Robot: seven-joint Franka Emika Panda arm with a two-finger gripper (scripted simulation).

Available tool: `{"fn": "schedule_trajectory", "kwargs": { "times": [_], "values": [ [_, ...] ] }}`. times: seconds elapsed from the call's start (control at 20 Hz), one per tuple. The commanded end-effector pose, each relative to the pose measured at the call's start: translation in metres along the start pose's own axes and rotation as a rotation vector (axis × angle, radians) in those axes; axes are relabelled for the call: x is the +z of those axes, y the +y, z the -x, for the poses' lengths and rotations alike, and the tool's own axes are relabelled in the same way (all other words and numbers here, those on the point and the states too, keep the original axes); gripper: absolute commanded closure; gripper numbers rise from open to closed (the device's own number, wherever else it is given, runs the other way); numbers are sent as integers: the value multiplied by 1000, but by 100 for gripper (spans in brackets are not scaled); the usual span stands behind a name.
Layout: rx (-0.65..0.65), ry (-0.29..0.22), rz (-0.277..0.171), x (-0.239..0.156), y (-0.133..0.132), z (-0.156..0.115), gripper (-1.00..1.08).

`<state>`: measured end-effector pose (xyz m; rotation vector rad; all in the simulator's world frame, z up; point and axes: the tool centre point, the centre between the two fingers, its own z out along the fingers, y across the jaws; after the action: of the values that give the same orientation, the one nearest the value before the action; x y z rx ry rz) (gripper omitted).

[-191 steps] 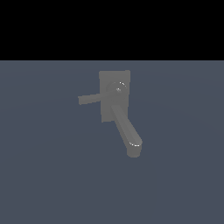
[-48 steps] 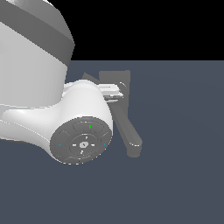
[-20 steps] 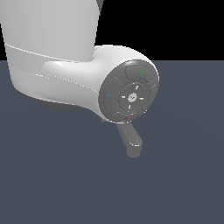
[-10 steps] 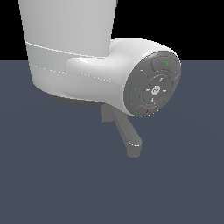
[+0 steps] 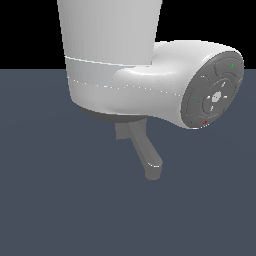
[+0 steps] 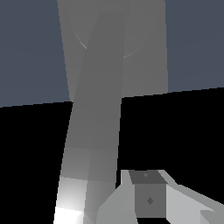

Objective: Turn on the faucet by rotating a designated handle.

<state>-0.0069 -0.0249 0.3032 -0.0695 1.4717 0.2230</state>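
Pale grey gripper (image 6: 151, 199) metal fills one corner of the wrist view, just beside the faucet's handle (image 6: 94, 122); only one finger (image 6: 148, 192) shows clearly, so how far it is open cannot be told, nor whether it touches anything. The thin handle is hidden in the exterior view but shows large in the wrist view. In the exterior view the arm (image 5: 115, 70) covers most of the faucet (image 5: 145, 152). Whether turning has begun is unclear.
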Motion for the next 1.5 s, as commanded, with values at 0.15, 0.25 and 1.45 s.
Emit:
{"fn": "schedule_trajectory", "kwargs": {
  "times": [0.15,0.25,1.45],
  "values": [
    [-51,92,20,9,-10,-1,108],
    [-55,99,21,10,-15,1,108],
    [-58,101,21,9,-84,-14,108]
  ]
}}
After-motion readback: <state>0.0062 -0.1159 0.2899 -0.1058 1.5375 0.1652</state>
